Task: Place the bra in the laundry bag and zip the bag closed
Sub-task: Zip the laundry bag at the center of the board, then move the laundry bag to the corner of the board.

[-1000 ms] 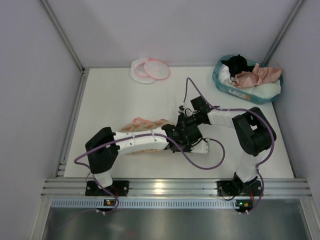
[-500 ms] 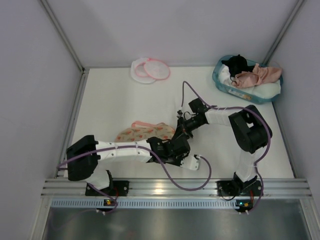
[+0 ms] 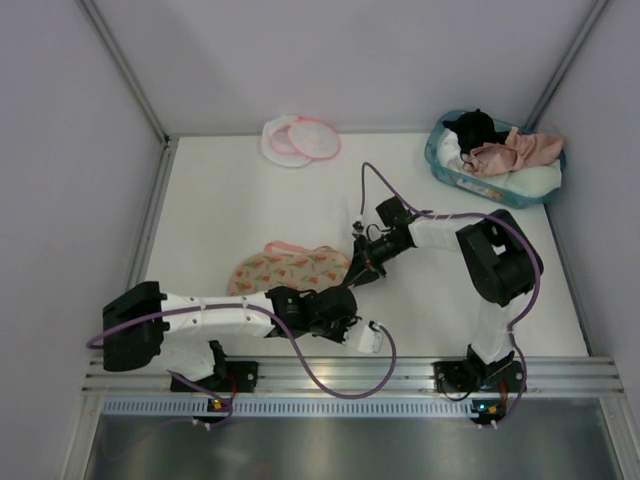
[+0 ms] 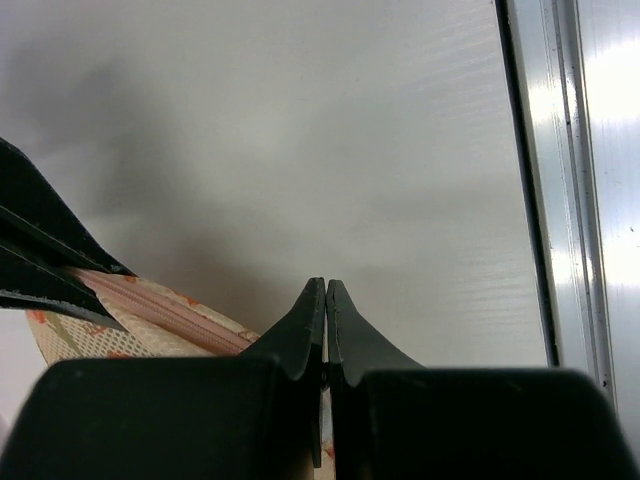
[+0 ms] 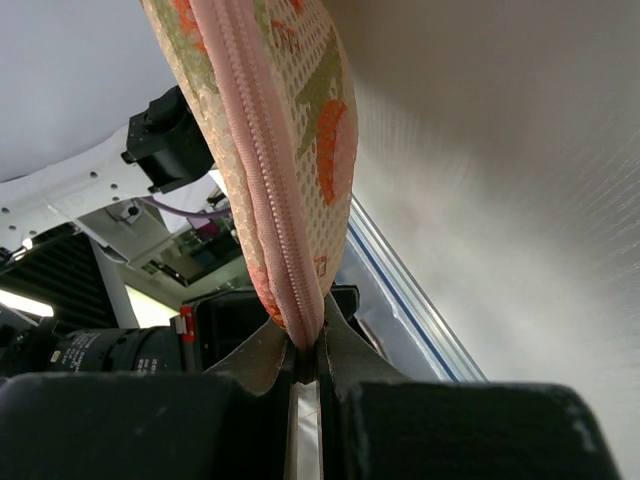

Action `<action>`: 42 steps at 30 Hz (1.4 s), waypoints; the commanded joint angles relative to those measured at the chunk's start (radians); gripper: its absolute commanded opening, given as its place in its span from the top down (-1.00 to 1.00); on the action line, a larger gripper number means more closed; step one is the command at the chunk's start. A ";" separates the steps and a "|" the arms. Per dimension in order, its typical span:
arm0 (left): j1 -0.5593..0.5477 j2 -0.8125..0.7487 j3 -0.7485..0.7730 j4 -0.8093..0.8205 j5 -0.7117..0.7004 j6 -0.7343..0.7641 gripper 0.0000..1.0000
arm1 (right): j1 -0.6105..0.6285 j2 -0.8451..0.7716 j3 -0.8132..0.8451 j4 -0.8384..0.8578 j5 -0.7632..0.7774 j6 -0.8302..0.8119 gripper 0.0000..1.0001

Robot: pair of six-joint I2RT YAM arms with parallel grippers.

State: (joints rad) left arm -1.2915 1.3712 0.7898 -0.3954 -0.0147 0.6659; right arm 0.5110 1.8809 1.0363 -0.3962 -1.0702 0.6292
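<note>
- While the salmon-pink garment (image 3: 515, 148) lies crumpled on top of the teal basket (image 3: 437, 160) in the far right corner, the round white mesh laundry bag (image 3: 300, 140), pink-rimmed, lies at the table's far edge, well apart from it.
- Right gripper (image 5: 305, 345) pinches the pink zipper edge of an orange-printed pouch (image 3: 290, 268) mid-table.
- Left gripper (image 4: 325, 288) is closed, tips touching, just beside that pouch.
- A black garment (image 3: 475, 127) shares the basket.

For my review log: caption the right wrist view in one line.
Right gripper clamped on the pink zipper edge of the orange-printed mesh case.
</note>
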 commanded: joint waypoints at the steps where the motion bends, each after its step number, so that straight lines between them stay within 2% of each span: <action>1: -0.034 -0.014 -0.087 -0.312 0.107 -0.075 1.00 | -0.060 -0.037 0.068 0.028 0.062 -0.060 1.00; 4: -0.020 -0.006 -0.048 -0.310 0.026 -0.062 0.96 | -0.060 -0.045 0.068 0.019 0.079 -0.072 1.00; 5: -0.008 -0.003 0.004 -0.312 -0.016 -0.057 0.84 | -0.060 -0.045 0.071 0.019 0.081 -0.075 1.00; 6: 0.010 -0.003 0.034 -0.316 -0.019 -0.057 0.57 | -0.060 -0.045 0.076 0.016 0.082 -0.089 1.00; 9: 0.112 -0.004 0.176 -0.356 0.042 -0.069 0.03 | -0.062 -0.032 0.128 -0.042 0.124 -0.191 1.00; 10: 0.176 -0.003 0.210 -0.364 0.086 -0.089 -0.05 | -0.065 -0.031 0.136 -0.067 0.137 -0.210 1.00; 11: 0.210 -0.006 0.271 -0.368 0.107 -0.101 -0.22 | -0.069 -0.031 0.134 -0.064 0.156 -0.217 1.00; 15: 0.397 0.011 0.354 -0.382 0.153 -0.191 -0.25 | -0.101 -0.028 0.114 -0.013 0.168 -0.195 1.00; 17: 0.448 0.041 0.373 -0.382 0.151 -0.241 -0.24 | -0.104 -0.022 0.129 -0.021 0.171 -0.200 0.96; 18: 0.498 0.054 0.379 -0.382 0.156 -0.299 -0.24 | -0.109 -0.019 0.136 -0.024 0.171 -0.201 0.75; 20: 0.549 0.097 0.403 -0.382 0.182 -0.348 -0.25 | -0.114 -0.019 0.149 -0.033 0.173 -0.206 0.60; 21: 0.595 0.109 0.411 -0.382 0.200 -0.394 -0.24 | -0.115 -0.022 0.151 -0.038 0.174 -0.212 0.32; 22: 0.613 0.118 0.416 -0.382 0.206 -0.410 -0.24 | -0.118 -0.026 0.151 -0.044 0.185 -0.214 0.12; 23: 0.630 0.143 0.422 -0.378 0.219 -0.419 -0.24 | -0.121 -0.040 0.153 -0.065 0.196 -0.232 -0.21; 25: 0.659 0.161 0.413 -0.362 0.216 -0.440 -0.24 | -0.132 -0.057 0.154 -0.090 0.234 -0.258 -0.47; 26: 0.661 0.173 0.407 -0.338 0.214 -0.448 -0.24 | -0.137 -0.078 0.154 -0.117 0.246 -0.287 -0.69; 30: 0.672 0.216 0.382 -0.269 0.206 -0.531 -0.24 | -0.210 -0.140 0.176 -0.156 0.291 -0.336 -0.98; 38: 0.690 0.369 0.347 -0.142 0.148 -0.537 -0.22 | -0.400 -0.295 0.177 -0.265 0.340 -0.442 -0.99; 41: 0.800 0.445 0.365 -0.141 0.145 -0.598 -0.05 | -0.462 -0.344 0.147 -0.294 0.358 -0.476 -0.99; 42: 0.874 0.457 0.370 -0.141 0.133 -0.604 -0.04 | -0.473 -0.373 0.134 -0.297 0.365 -0.482 -0.99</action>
State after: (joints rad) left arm -0.5499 1.7863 1.1538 -0.5819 0.1680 0.1181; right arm 0.0647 1.5784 1.1763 -0.6216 -0.7307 0.2169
